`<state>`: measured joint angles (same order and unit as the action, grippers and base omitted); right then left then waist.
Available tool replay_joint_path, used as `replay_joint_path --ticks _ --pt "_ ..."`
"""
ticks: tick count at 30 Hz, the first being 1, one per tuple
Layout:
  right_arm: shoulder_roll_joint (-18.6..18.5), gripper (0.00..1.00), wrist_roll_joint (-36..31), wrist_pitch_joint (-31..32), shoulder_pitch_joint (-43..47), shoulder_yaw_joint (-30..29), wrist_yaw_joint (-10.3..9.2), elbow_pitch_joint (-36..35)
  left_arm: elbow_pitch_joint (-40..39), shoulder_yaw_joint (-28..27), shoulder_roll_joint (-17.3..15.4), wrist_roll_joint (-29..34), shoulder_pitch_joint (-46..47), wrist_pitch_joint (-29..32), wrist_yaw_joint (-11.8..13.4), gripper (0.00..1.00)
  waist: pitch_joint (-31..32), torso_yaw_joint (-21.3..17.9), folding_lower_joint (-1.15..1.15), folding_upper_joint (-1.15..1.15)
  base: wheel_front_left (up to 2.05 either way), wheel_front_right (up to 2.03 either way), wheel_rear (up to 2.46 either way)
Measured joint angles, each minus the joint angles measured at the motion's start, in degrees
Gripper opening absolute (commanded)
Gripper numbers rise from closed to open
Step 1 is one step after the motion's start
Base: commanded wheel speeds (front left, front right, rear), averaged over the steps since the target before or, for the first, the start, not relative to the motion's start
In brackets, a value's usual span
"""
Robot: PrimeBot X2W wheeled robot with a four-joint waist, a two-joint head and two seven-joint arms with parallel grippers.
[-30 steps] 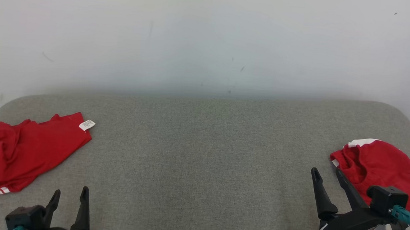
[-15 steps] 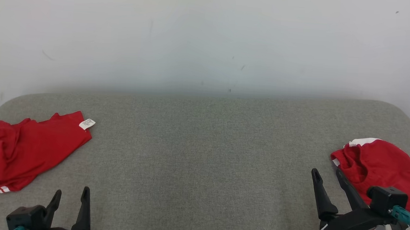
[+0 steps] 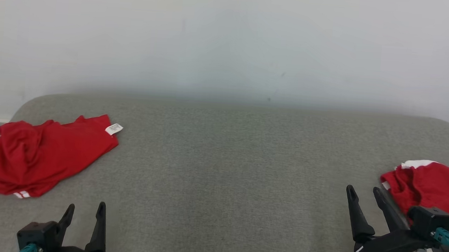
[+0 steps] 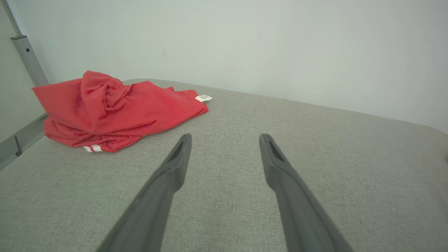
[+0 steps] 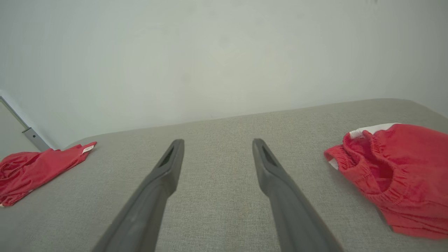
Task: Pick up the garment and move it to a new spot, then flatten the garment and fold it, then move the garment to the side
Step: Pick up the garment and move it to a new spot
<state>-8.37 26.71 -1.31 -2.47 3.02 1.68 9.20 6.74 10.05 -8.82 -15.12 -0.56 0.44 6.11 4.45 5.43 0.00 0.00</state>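
Red garment (image 3: 44, 153) lies crumpled on woven cushion (image 3: 225, 173).

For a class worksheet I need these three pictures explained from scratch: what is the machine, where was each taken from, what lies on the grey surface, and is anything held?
This is a wheeled robot with two arms, each ending in a gripper with two long dark fingers. One picture comes from a camera on its head, looking down: the left gripper sits at lower left, the right gripper at lower right. The other two come from a camera on each wrist, looking along that gripper's own fingers. On the grey padded fabric surface lie a crumpled red garment with a white label at the robot's left, and a bunched red garment with an elastic waistband and white trim at its right. Both grippers are open and hold nothing.
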Motion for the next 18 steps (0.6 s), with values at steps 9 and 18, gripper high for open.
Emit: replay_joint_path --ticks 9,18 --pt "0.5 1.0 0.4 -0.2 0.6 0.1 -0.14 0.0 -0.1 0.0 -0.4 1.0 0.0 0.0 0.3 1.0 -0.4 5.3 0.0 0.0 0.0 0.0 0.0" --pt "1.2 1.0 0.4 -0.6 0.7 0.7 -0.14 0.6 -0.2 -0.2 -0.8 2.7 0.2 0.6 0.4 1.0 -0.7 13.1 0.0 0.0 0.0 0.0 0.0"
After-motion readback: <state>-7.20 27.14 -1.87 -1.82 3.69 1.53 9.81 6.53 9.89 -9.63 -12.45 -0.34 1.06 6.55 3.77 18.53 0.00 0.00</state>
